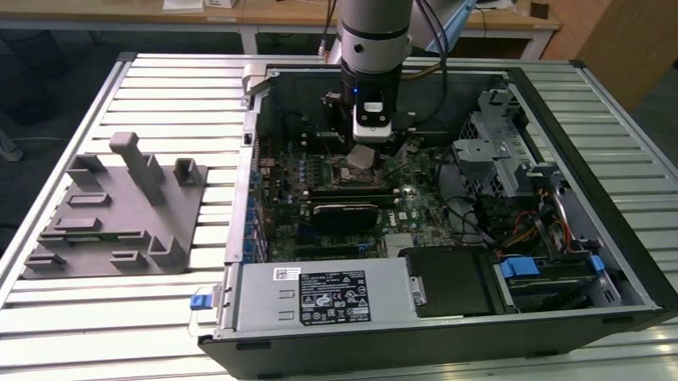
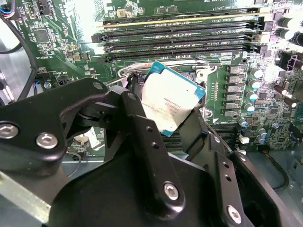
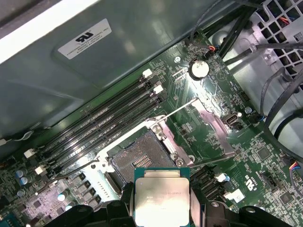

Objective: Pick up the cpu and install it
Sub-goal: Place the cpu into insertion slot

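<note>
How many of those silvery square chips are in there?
1: the cpu, gripped by the tool over the motherboard, beside its empty socket. More may be hidden.

My grey-and-black arm [image 1: 373,48] hangs vertically, wrist down; its black two-finger gripper [image 2: 166,109] is clamped across the pale silvery square cpu [image 2: 173,99], held tilted.

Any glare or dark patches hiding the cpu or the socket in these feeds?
Second wrist view: the cpu reads clearly, though glare washes out patches of the motherboard. First wrist view: the socket is evenly lit, with a hot spot on the coin cell. Exterior view: the case interior sits in shadow, darker than the table around it.
</note>
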### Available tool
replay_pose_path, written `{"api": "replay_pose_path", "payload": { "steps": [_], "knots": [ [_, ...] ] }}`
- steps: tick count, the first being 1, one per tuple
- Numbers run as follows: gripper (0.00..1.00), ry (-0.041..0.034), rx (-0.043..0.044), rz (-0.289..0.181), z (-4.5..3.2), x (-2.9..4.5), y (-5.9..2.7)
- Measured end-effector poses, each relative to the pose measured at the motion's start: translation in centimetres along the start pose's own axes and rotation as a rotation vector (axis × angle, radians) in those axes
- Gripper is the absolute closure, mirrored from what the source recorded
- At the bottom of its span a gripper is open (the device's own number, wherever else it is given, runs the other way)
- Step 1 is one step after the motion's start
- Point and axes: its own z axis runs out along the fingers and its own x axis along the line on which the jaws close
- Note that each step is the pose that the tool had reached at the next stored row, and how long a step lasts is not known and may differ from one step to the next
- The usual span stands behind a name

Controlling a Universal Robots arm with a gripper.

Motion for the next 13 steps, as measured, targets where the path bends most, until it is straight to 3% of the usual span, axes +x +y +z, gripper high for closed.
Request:
{"api": "replay_pose_path", "payload": {
  "steps": [13],
  "knots": [
    [0.45,-0.0002,0.0002,0.008,0.00,0.00,0.00]
  ]
}}
